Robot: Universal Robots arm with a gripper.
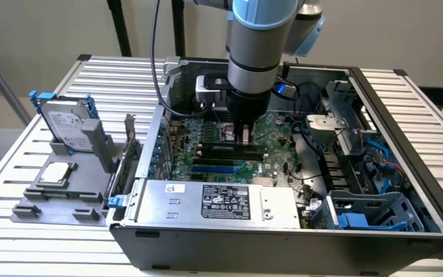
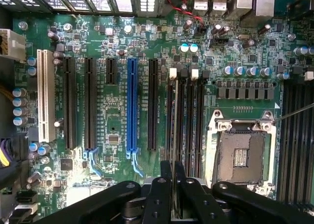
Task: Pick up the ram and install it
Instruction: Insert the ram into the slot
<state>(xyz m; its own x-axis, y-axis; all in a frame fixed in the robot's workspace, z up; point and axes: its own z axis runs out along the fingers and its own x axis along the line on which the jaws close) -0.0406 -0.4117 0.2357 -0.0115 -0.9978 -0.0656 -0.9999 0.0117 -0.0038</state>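
Note:
My gripper [image 1: 244,137] reaches down into the open computer case [image 1: 283,231], right over the motherboard's memory slots [image 1: 225,152]. In the wrist view its two black fingers [image 2: 158,194] stand close together, shut on a thin board seen edge-on, the ram [image 2: 174,153]. That edge runs along the row of black memory slots [image 2: 189,121], lined up with one on the side nearer the blue slot. I cannot tell whether the ram touches the slot. The empty CPU socket [image 2: 240,155] lies beside the slots.
A blue expansion slot [image 2: 132,106] and a white one [image 2: 44,96] lie beside the memory slots. At the exterior view's left a grey holder [image 1: 60,193] carries a hard drive [image 1: 64,121], a processor [image 1: 56,173] and an upright card [image 1: 129,150]. The power supply [image 1: 221,202] and cables [image 1: 314,95] crowd the case.

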